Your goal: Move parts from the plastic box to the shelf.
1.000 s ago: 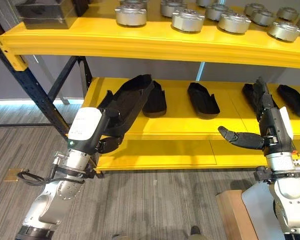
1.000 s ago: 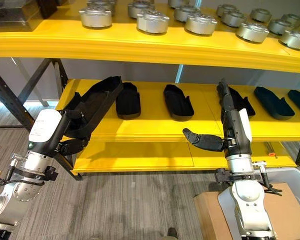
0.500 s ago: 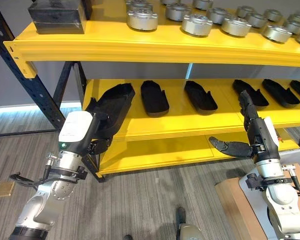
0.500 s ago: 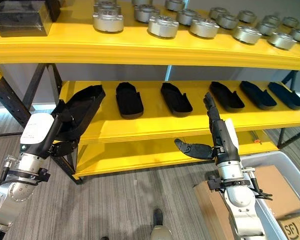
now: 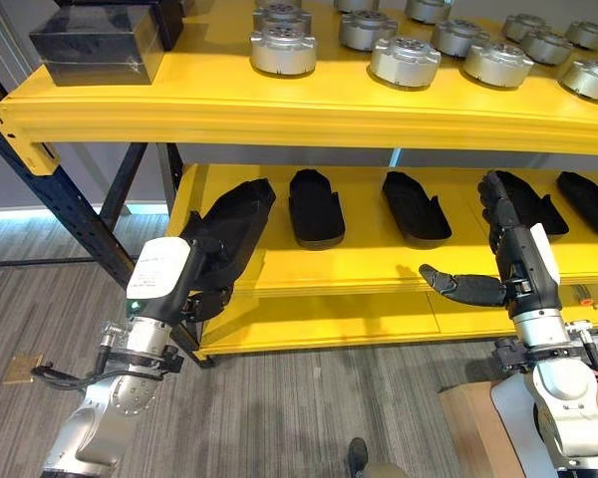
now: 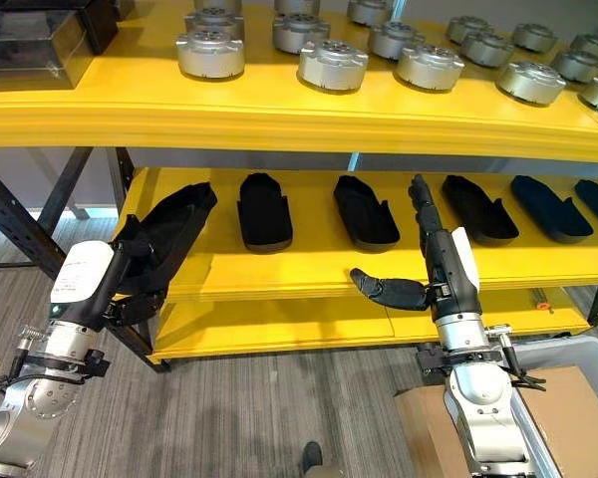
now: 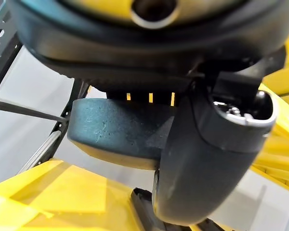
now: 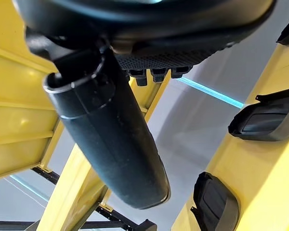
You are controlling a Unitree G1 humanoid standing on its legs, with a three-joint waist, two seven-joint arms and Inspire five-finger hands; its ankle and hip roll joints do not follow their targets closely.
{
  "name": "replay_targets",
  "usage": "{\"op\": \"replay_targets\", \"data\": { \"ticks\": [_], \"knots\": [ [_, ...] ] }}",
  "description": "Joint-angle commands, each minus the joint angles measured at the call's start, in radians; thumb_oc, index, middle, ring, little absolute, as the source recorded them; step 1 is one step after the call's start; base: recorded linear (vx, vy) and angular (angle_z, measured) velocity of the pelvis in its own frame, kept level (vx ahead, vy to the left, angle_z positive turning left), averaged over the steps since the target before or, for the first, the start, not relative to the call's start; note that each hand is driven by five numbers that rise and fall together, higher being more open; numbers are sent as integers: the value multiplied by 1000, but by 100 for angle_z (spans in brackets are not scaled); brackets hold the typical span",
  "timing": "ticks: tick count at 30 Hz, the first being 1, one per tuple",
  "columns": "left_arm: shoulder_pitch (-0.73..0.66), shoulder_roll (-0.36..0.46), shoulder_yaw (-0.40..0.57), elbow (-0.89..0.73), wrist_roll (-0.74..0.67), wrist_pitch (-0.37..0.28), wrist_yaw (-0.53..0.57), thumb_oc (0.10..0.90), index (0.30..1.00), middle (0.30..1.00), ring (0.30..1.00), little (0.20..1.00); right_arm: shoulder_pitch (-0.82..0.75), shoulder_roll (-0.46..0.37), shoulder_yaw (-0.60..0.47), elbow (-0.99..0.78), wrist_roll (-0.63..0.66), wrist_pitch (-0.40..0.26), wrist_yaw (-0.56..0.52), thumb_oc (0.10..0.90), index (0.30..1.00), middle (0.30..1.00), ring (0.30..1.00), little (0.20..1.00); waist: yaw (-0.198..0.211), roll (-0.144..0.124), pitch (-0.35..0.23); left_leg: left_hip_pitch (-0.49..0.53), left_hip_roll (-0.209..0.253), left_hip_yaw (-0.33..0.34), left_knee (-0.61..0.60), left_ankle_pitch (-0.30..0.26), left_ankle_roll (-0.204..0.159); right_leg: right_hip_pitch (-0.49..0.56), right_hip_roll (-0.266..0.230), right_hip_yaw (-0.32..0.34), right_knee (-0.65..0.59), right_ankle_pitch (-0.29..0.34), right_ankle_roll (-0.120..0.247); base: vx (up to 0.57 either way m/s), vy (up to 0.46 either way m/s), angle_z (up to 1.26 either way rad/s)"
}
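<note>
- The left hand (image 5: pixel 201 269) grips a black part (image 5: pixel 237 224) above the left end of the yellow shelf (image 5: pixel 369 261).
- The right hand (image 6: pixel 431 261) is empty, fingers straight, thumb out.
- More black parts (image 6: pixel 265 211) sit in a row there; whether the held one touches them is hard to tell.

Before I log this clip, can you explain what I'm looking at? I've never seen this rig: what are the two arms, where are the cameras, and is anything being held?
This is a humanoid robot facing a yellow shelf. Two pictures come from cameras in its head, looking down; the other two sit on its wrists, very close to each hand. Its left hand grips a black part, holding it over the left end of the middle level. Its right hand is open with fingers straight and thumb out, holding nothing. More black parts lie in a row on that level. Round metal parts and a dark box stand on the top level.
</note>
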Motion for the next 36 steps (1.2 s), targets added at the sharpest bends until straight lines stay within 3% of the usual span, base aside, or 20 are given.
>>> {"op": "replay_targets", "data": {
  "ticks": [1, 3, 5, 6, 7, 8, 9, 10, 12, 14, 15, 18, 22, 29, 36],
  "knots": [
    [-117, 15, 74, -137, -40, -72, 70, 400, 300, 300, 300, 300, -79, -57, -78, -65, 36, -91, -29, 900, 1000, 1000, 1000, 1000, -3, 7, -105, 31, 88, 25, 86, -97, 9, -62, -58, 30, 127, -95, 51, 7, -120, 9],
    [-120, 6, 74, -136, -48, -69, 73, 400, 300, 300, 300, 300, -79, -61, -77, -64, 41, -94, -26, 900, 1000, 1000, 1000, 1000, -6, 11, -102, 26, 113, 20, 109, -90, -1, -77, -37, 30, 171, -131, 34, 11, -161, 11],
    [-110, 3, 81, -135, -44, -65, 74, 400, 300, 300, 300, 300, -83, -69, -68, -66, 53, -95, -19, 900, 1000, 1000, 1000, 1000, -3, 13, -92, -17, 157, 2, 221, -34, -20, -67, 6, 37, 181, -163, -2, 1, -191, 13],
    [-110, 3, 81, -135, -44, -65, 74, 400, 300, 300, 300, 300, -83, -69, -68, -66, 53, -95, -19, 900, 1000, 1000, 1000, 1000, -4, 14, -93, -21, 158, 1, 224, -34, -21, -69, 7, 36, 180, -162, -2, -30, -308, 11],
    [-98, 0, 88, -138, -43, -57, 71, 400, 300, 300, 300, 300, -92, -80, -51, -67, 69, -94, -15, 900, 1000, 1000, 1000, 1000, 24, -1, -61, -108, 167, -46, 444, 69, -20, -31, 44, 47, 174, -186, -51, -114, -291, 8],
    [-110, -2, 80, -140, -46, -54, 66, 400, 300, 300, 300, 300, -108, -89, -38, -64, 73, -96, -15, 900, 1000, 1000, 1000, 1000, 41, -16, -32, -179, 141, -111, 559, 123, -21, -22, 52, 43, 168, -176, -74, -176, -365, -11],
    [-119, -6, 75, -138, -52, -52, 64, 400, 300, 300, 300, 300, -128, -93, -26, -59, 83, -98, -19, 900, 1000, 1000, 1000, 1000, 63, -35, -1, -233, 94, -173, 643, 134, -13, -17, 51, 44, 169, -175, -90, -169, -215, -22],
    [-116, -10, 76, -141, -52, -52, 68, 400, 300, 300, 300, 300, -130, -92, -26, -55, 85, -98, -23, 900, 1000, 1000, 1000, 1000, 64, -46, 5, -258, 97, -175, 642, 127, -4, -15, 53, 41, 168, -182, -94, -42, -153, -30],
    [-98, -12, 87, -148, -55, -52, 63, 400, 300, 300, 300, 300, -117, -87, -40, -54, 89, -98, -26, 900, 1000, 1000, 1000, 1000, 54, -46, -4, -292, 150, -156, 543, 118, -3, -12, 52, 29, 170, -199, -79, 100, -28, -4],
    [-94, -11, 87, -142, -66, -57, 62, 400, 300, 300, 300, 300, -105, -85, -48, -50, 99, -106, -31, 900, 1000, 1000, 1000, 1000, 58, -32, -14, -273, 180, -134, 244, 132, -8, -1, 53, 35, 163, -214, -56, 182, 106, 41],
    [-96, -10, 84, -138, -68, -57, 63, 400, 300, 300, 300, 300, -107, -85, -43, -49, 96, -108, -35, 900, 1000, 1000, 1000, 1000, 66, -21, -10, -286, 181, -160, 162, 156, -17, 1, 57, 46, 169, -220, -45, 141, 136, 29],
    [-104, -4, 73, -126, -71, -59, 69, 400, 300, 300, 300, 300, -92, -83, -42, -33, 84, -110, -47, 900, 1000, 1000, 1000, 1000, 63, 3, -10, -258, 203, -155, 41, 202, -46, -1, 60, 71, 216, -251, -32, 132, 143, -8],
    [-91, 0, 68, -130, -69, -67, 54, 400, 300, 300, 300, 300, -60, -60, -51, -38, 64, -99, -32, 900, 1000, 1000, 1000, 1000, 55, 24, -36, -199, 202, -108, 53, 154, -48, 20, 25, 89, 219, -252, -11, 173, 188, -58],
    [-100, 19, 74, -122, -72, -61, 71, 400, 300, 300, 300, 300, -35, -19, -62, -42, 47, -80, -23, 900, 1000, 1000, 1000, 1000, 48, -7, -51, -183, 135, -45, 192, 19, -19, 94, -78, 144, 115, -189, 45, 141, 192, -33],
    [-111, 31, 82, -116, -58, -49, 86, 400, 300, 300, 300, 300, -41, -15, -68, -31, 35, -70, -23, 900, 1000, 1000, 1000, 1000, 41, -26, -63, -175, 120, -15, 239, -37, 2, 88, -106, 172, 91, -156, 65, 48, 95, -14]
  ]
}}
